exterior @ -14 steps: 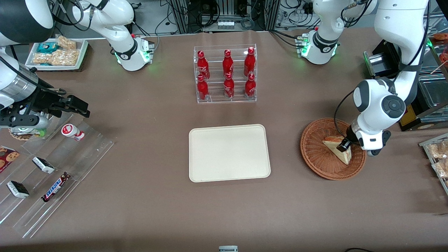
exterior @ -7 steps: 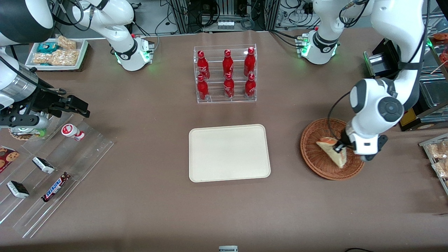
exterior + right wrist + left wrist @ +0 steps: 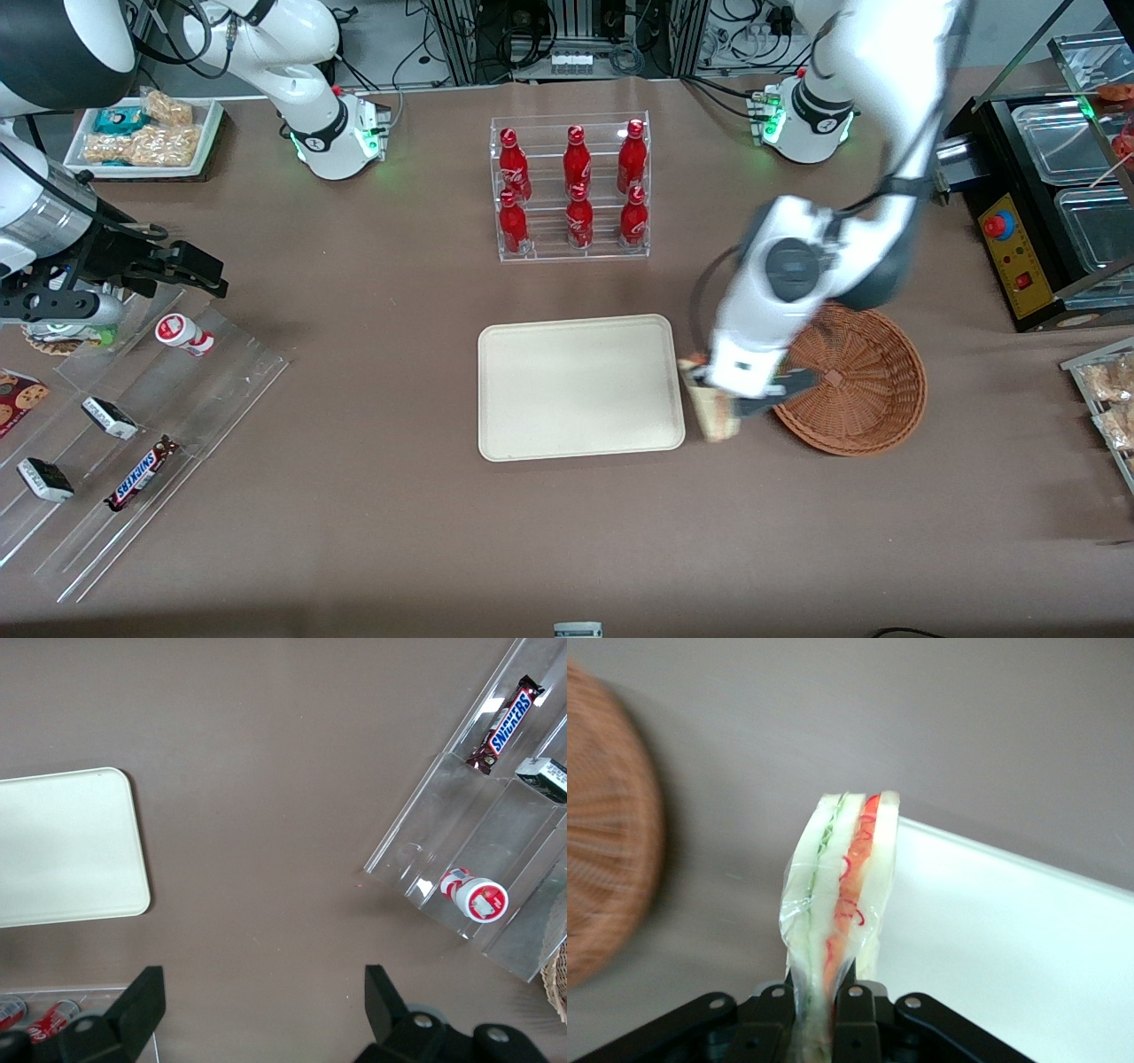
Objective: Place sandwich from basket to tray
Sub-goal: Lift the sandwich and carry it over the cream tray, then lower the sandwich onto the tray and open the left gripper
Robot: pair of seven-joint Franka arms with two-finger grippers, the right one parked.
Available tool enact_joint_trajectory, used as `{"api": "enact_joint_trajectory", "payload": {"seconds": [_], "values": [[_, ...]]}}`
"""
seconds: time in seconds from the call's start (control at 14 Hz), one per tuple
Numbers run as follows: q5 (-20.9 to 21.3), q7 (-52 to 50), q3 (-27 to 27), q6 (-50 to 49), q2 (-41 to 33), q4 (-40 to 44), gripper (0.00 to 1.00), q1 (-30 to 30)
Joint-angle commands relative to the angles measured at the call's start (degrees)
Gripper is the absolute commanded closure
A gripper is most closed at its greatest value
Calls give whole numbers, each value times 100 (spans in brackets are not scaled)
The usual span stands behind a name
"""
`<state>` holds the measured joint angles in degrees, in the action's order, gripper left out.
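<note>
My left gripper (image 3: 713,396) (image 3: 819,997) is shut on the sandwich (image 3: 716,418) (image 3: 837,890), a wrapped wedge of white bread with red and green filling. It hangs in the air between the cream tray (image 3: 576,385) (image 3: 1010,939) and the woven basket (image 3: 864,381) (image 3: 607,877), close to the tray's rim. The basket holds nothing.
A clear rack of red bottles (image 3: 571,186) stands farther from the front camera than the tray. Toward the parked arm's end lie clear stepped shelves (image 3: 133,425) with snack bars and a small white tray of snacks (image 3: 146,133). Metal trays and a black box (image 3: 1054,204) stand toward the working arm's end.
The gripper has lifted the sandwich out of the basket and carried it sideways toward the tray, and is still moving, now just short of the tray's rim. The basket stays where it was.
</note>
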<state>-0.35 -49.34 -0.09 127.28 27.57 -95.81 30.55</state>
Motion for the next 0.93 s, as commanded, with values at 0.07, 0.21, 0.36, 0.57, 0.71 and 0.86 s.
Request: {"api": "enact_joint_trajectory", "payload": {"seconds": [0.07,0.21,0.36,0.57,0.71,0.86], "values": [[35,-277,105,-151,941,1220,99,792],[35,-313,132,-125,1320,1564,99,1075],[78,-330,158,-107,1698,1889,98,1338],[447,-628,149,-2,1989,1979,92,1445],[448,-926,149,51,1981,1935,52,1471],[483,-955,167,-53,1815,1961,0,1463]]}}
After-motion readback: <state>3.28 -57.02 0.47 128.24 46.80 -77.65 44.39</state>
